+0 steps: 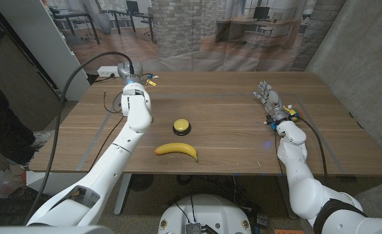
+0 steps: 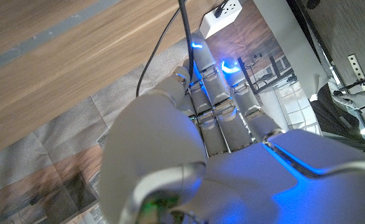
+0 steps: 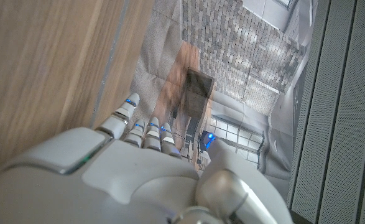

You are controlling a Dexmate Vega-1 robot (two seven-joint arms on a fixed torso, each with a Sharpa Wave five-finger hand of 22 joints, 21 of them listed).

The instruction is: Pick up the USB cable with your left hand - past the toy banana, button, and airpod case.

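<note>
At the far left corner of the worktop (image 1: 243,91), the fingers (image 2: 216,87) of the left hand (image 1: 131,77) were seen reaching out over the edge, bunched close together. A dark lead, taken to be the USB cable (image 2: 185,34), was seen running right up to the fingertips from the direction of a white power strip (image 2: 222,18). Whether it was actually grasped could not be told, since the contact was hidden behind the fingers. The right hand (image 1: 270,101) was held near the far right edge with its fingers released, spread and carrying nothing.

The cable was judged to be light, thin and limp. It would sag and slide when lifted, and it could snag if one end was plugged in. A hold was best taken across a free run of it, pinched firmly and clear of any plug. The button (image 1: 181,126) and the toy banana (image 1: 176,151) were left nearer the front edge, well apart from the left hand.
</note>
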